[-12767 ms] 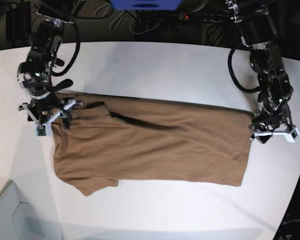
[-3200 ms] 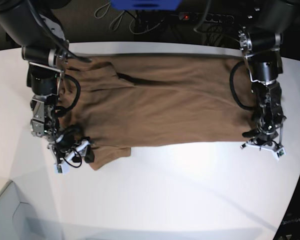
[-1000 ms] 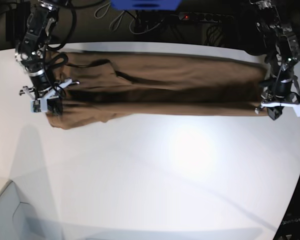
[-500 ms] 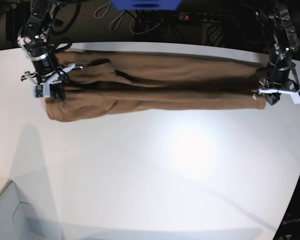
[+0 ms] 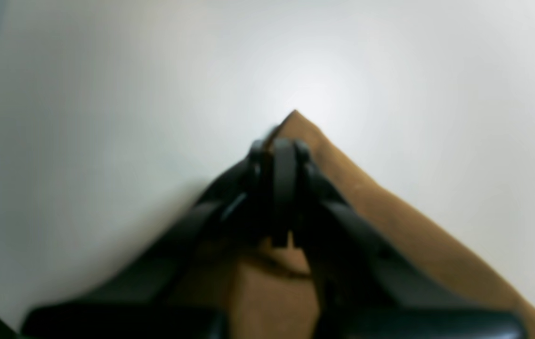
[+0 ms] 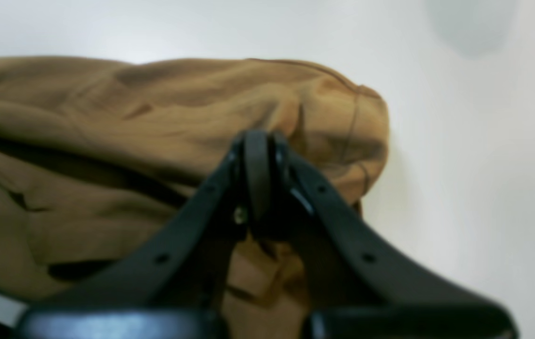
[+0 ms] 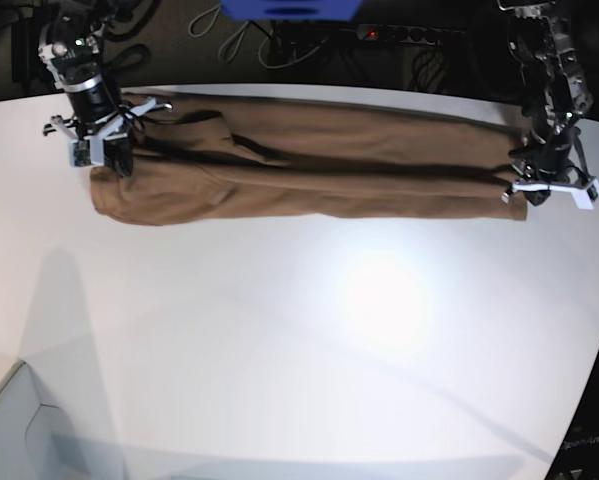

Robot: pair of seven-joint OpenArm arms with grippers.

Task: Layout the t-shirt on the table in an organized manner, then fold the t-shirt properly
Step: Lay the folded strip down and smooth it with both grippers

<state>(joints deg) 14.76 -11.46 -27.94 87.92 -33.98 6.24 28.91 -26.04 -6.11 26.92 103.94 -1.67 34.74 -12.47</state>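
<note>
Two grippers clamped on the t-shirt (image 7: 309, 170), one at each end of a long tan band stretched across the upper part of the base view. Right gripper (image 7: 107, 160) at upper left of that view, pinched shut on the bunched sleeve end; left gripper (image 7: 532, 193) at upper right, pinched shut on the pointed corner of the hem. Seen in the right wrist view: closed black tips (image 6: 258, 160) buried in rumpled tan cloth (image 6: 107, 132) filling the left half of the frame. Seen in the left wrist view: closed tips (image 5: 282, 162) gripping a sharp corner of cloth (image 5: 390, 212) running toward the lower right, white table (image 5: 107, 94) all around.

Compared with half a second before: only the right gripper carried further toward the top edge of the base view, the near folded layer drawn up with it. Compared with a second before: front edge of the cloth still hanging from the raised grippers in front of the rear layer. Compared with the earliest frame: garment narrowed from a wide spread sheet to a slim doubled strip, lying near the far curved edge of the table (image 7: 309, 350), most of the white surface below left bare.
</note>
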